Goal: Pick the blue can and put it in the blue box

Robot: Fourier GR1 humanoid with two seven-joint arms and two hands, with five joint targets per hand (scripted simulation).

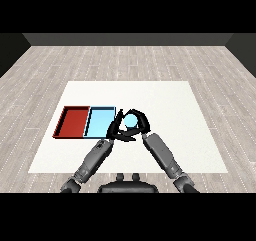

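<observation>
The light blue can [131, 119] is held upright in my right hand above the white table just right of the light blue tray [99, 123]. My right hand [140, 128] is curled round the can, with its fingers arching over the top and right side. My left hand [114, 130] sits close against the can's left side, at the blue tray's right edge, its fingers relaxed and pointing away from me. The two hands overlap, so the can's lower part is hidden.
The red tray [73, 121] lies directly left of the blue tray, touching it. Both trays hold nothing. The white table [170, 110] stretches wide to the right and behind the hands.
</observation>
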